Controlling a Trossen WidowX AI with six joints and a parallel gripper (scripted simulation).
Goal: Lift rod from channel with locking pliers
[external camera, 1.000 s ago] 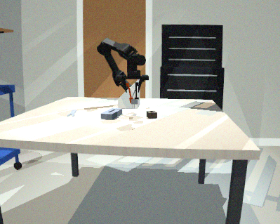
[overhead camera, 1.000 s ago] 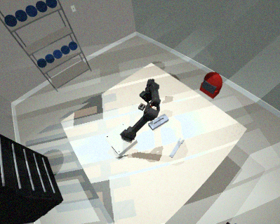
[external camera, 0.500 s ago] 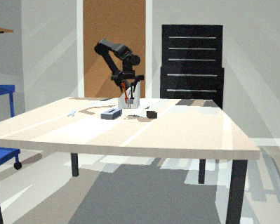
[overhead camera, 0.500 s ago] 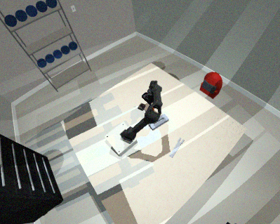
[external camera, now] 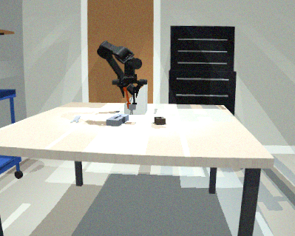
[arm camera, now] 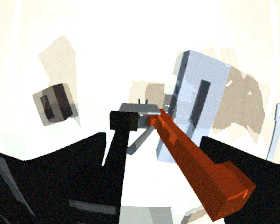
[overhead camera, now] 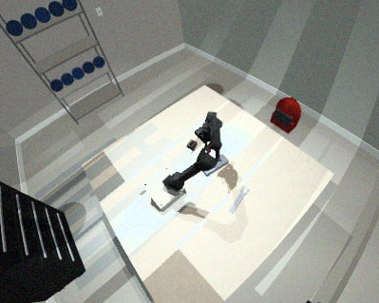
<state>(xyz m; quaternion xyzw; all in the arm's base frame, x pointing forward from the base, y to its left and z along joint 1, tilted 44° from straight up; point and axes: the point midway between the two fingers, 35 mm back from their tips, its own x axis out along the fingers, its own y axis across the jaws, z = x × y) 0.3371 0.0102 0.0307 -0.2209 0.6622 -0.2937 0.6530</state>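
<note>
Gripper (overhead camera: 212, 155) (external camera: 131, 92) (arm camera: 155, 141): fingers well apart, straddling the pliers (external camera: 127, 97) (arm camera: 185, 155) and gripping them by the spread handles, one orange, one black. Pliers hang above the table (overhead camera: 272, 206) (external camera: 130, 151), head down. Block (overhead camera: 217, 167) (external camera: 115, 121) (arm camera: 192, 80) lies just beside the pliers' head in wrist view; its channel shows as a dark slot, and the rod cannot be made out in it. Holster (overhead camera: 192, 144) (external camera: 160, 120) (arm camera: 60, 100), slotted, stands on the opposite side of the head. Beyond the table: drawer cabinet (overhead camera: 29, 273) (external camera: 202, 69), brown door (external camera: 119, 27).
</note>
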